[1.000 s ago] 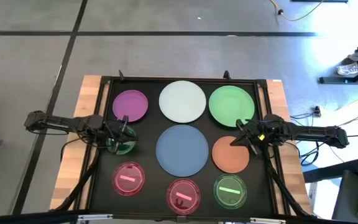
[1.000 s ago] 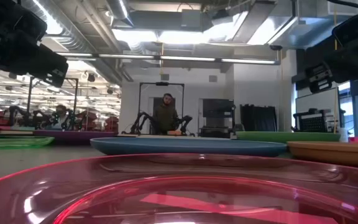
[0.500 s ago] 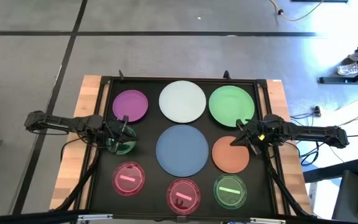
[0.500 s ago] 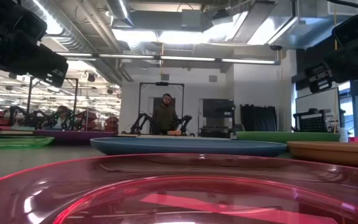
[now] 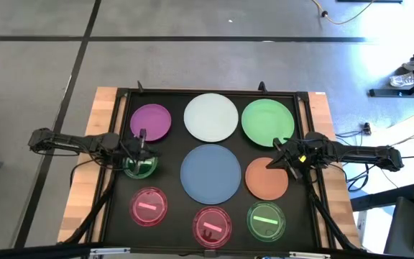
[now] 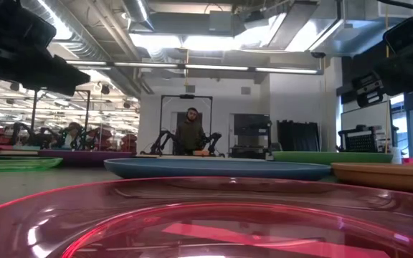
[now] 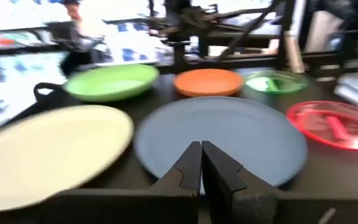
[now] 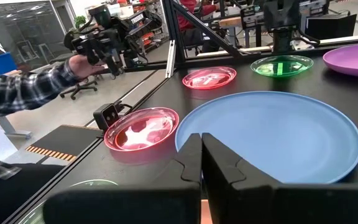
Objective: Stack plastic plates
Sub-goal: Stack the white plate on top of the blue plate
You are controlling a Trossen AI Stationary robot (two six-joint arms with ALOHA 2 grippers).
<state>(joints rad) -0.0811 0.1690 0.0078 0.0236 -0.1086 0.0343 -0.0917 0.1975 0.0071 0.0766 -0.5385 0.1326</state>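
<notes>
From above, nine plates fill the black counter [image 5: 121,216]: purple plate [image 5: 151,121], white plate [image 5: 210,117], green plate [image 5: 267,121], blue plate [image 5: 210,173], orange plate [image 5: 267,180], leaving narrow black strips between rims. Left gripper [image 5: 141,150] hovers over a small green plate [image 5: 141,167]; right gripper [image 5: 279,160] sits at the orange rim. At counter height, a pink plate [image 6: 206,222] looms before a workshop. Both wrist views show jaws clenched, empty

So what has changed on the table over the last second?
Only the left pincer moved: it slid a little toward the purple plate, over the small green plate, its fingers shut. The right pincer stayed at the orange plate, and no plate shifted.
</notes>
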